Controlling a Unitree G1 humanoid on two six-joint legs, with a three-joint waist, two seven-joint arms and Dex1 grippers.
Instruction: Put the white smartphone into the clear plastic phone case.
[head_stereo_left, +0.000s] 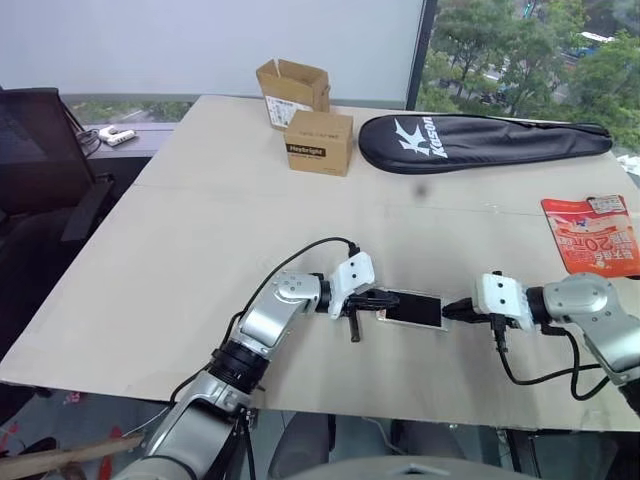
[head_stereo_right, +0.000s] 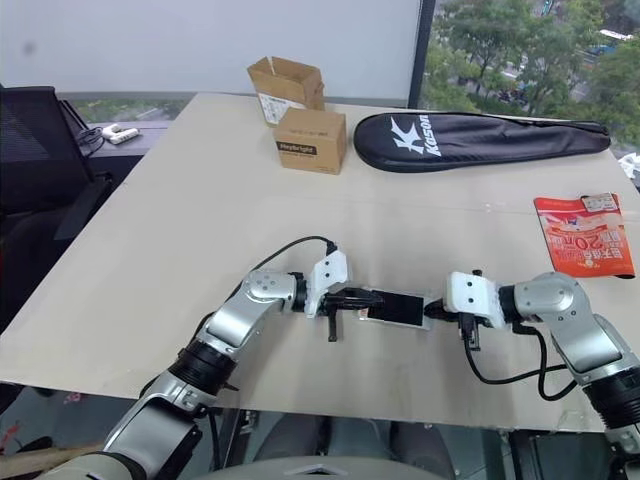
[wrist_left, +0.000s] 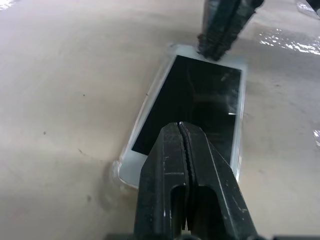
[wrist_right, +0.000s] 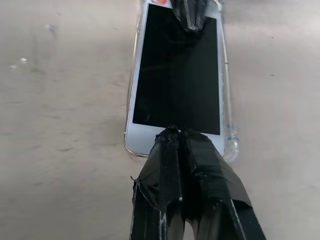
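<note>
The white smartphone (head_stereo_left: 412, 309) lies screen up near the table's front edge, between my two grippers. The clear plastic phone case (wrist_right: 230, 146) sits under and around it; its rim shows along the phone's sides (wrist_left: 149, 96) and one corner juts out past the phone. My left gripper (head_stereo_left: 381, 300) is shut, its tips (wrist_left: 180, 128) resting on the phone's left end. My right gripper (head_stereo_left: 450, 310) is shut too, its tips (wrist_right: 177, 133) pressing on the white bezel at the right end. Neither gripper holds anything between its fingers.
Two brown cardboard boxes (head_stereo_left: 293, 88) (head_stereo_left: 320, 142) and a black racket bag (head_stereo_left: 480, 140) lie at the table's far side. An orange-red packet (head_stereo_left: 592, 233) lies at the right edge. A black chair (head_stereo_left: 40, 150) stands left of the table.
</note>
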